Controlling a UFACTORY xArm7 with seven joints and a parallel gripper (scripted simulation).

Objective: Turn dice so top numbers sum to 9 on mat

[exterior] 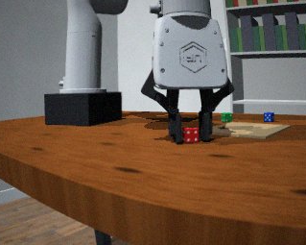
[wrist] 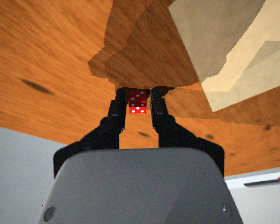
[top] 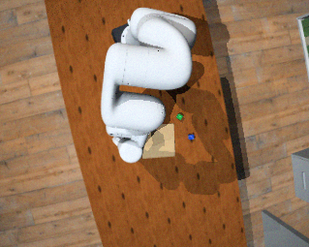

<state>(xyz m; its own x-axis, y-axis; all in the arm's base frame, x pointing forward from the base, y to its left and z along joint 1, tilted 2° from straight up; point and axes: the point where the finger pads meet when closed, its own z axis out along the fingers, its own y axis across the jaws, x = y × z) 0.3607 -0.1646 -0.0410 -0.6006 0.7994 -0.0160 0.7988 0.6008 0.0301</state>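
Gripper (exterior: 191, 138) fingers part-open, straddling red die (exterior: 191, 134) flat on wooden table (exterior: 133, 176), not clamped; die square-on, cube, white pips, off tan mat (exterior: 258, 129).

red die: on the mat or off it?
Off. The red die lies flat on bare table, between the open gripper's fingers, short of the mat.
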